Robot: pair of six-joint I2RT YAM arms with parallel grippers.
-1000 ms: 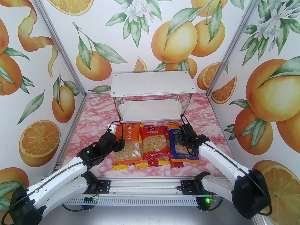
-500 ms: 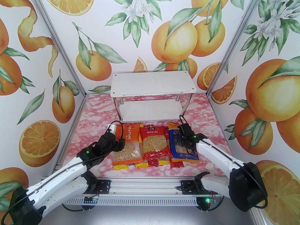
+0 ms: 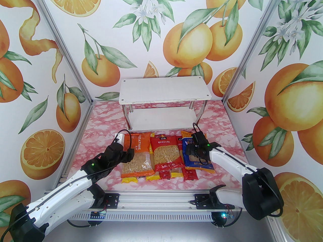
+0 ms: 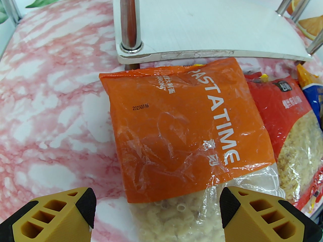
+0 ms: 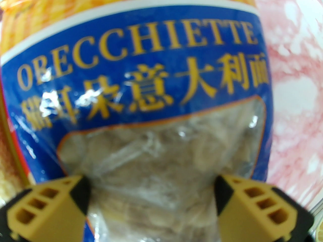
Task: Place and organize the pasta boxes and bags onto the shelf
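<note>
pink marbled table (image 3: 101, 135) carries everything, with the shelf (image 3: 164, 92) at the far end, both of its white boards bare. three bags lie side by side just in front of the lower board: the orange bag (image 3: 138, 155) on the left, the red bag (image 3: 167, 152) in the middle, the blue bag (image 3: 187, 157) on the right, edges touching or overlapping. under them lie the spaghetti packs (image 3: 152, 177), whose yellow and red near ends poke out toward the arms. the left gripper (image 4: 157, 205) hangs low over the orange bag's near half with its fingers wide apart. one tip is over bare table to the bag's left, the other over the clear window of macaroni, and neither squeezes anything. in the left wrist view the bag's far edge lies right at the front rim of the shelf's lower board, beside a chrome leg (image 4: 128, 16). the right gripper (image 5: 151, 193) is down on the blue bag, a fingertip at each side of its clear window below the word "orecchiette". the tips are apart with film bulging between them, and i cannot tell whether they have pinched it.
</note>
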